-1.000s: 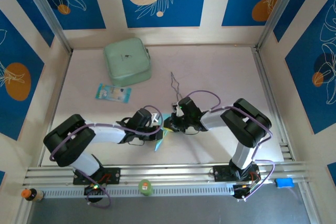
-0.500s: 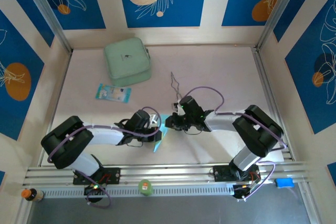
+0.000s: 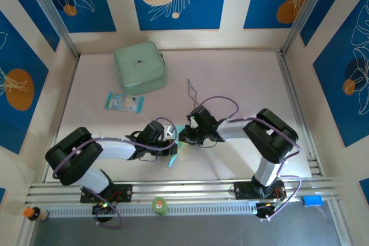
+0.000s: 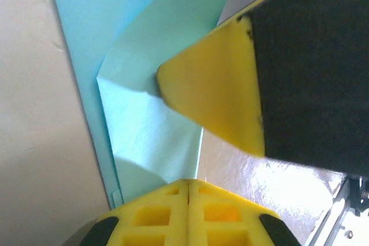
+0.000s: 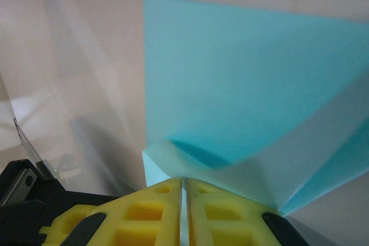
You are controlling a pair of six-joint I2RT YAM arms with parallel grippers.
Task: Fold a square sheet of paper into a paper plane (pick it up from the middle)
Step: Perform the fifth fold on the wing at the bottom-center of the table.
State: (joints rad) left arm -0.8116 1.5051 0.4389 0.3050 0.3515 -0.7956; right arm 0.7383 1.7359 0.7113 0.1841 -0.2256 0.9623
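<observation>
No legible text, number, brand or sign in any view.
Mint-green case point(image 3: 140, 68): small dark mark on lid, too small to read.
Blue-and-white packet point(image 3: 124, 102): printed, lettering illegible.
Cyan paper point(image 5: 242, 84): plain.

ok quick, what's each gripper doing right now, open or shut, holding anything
left gripper: shut, pinching the cyan paper
right gripper: slightly open, the same cyan paper between its fingers but not gripped

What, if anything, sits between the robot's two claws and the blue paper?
Nothing visible. The left gripper is pinched shut on the paper itself, and the right gripper is slightly open with the paper between its fingers.
</observation>
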